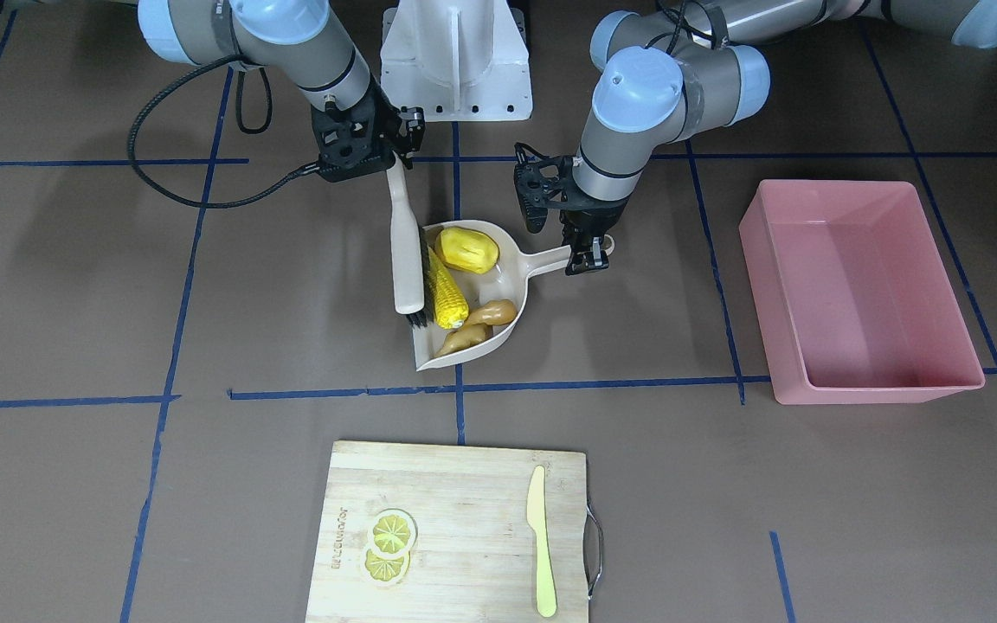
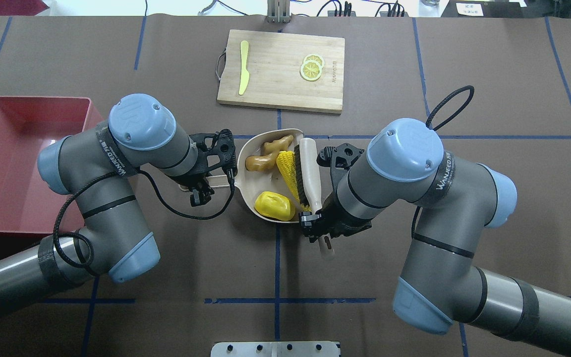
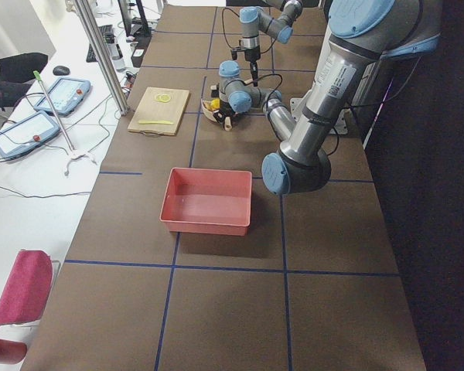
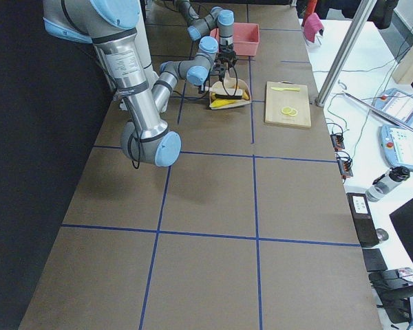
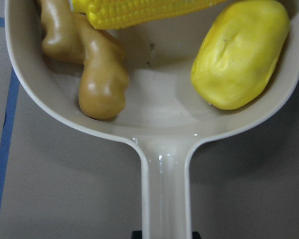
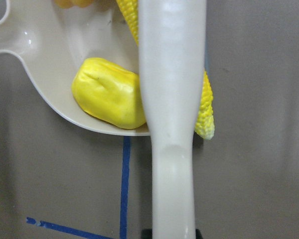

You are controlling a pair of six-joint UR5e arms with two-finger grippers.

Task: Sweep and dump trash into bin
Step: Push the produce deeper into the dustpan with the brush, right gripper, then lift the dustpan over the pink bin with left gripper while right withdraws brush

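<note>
The beige dustpan [image 1: 511, 264] is held just above the table mid-view. In it are the stubby yellow potato-like lump [image 1: 466, 249], the tan ginger root [image 1: 481, 320] and the long corn cob [image 1: 447, 290], which lies along the pan's open mouth. My left gripper [image 1: 589, 255] is shut on the dustpan handle [image 5: 164, 199]. My right gripper [image 1: 390, 160] is shut on the beige brush [image 1: 406, 251], whose bristles press against the corn [image 6: 205, 109]. The pink bin [image 1: 871, 294] stands empty, apart, on my left side [image 2: 18, 158].
A wooden cutting board [image 1: 464, 519] lies across the table from me, with lemon slices [image 1: 392, 532] and a pale yellow-green knife [image 1: 540, 545] on it. My base [image 1: 455, 61] stands behind the dustpan. Blue tape lines cross the brown table.
</note>
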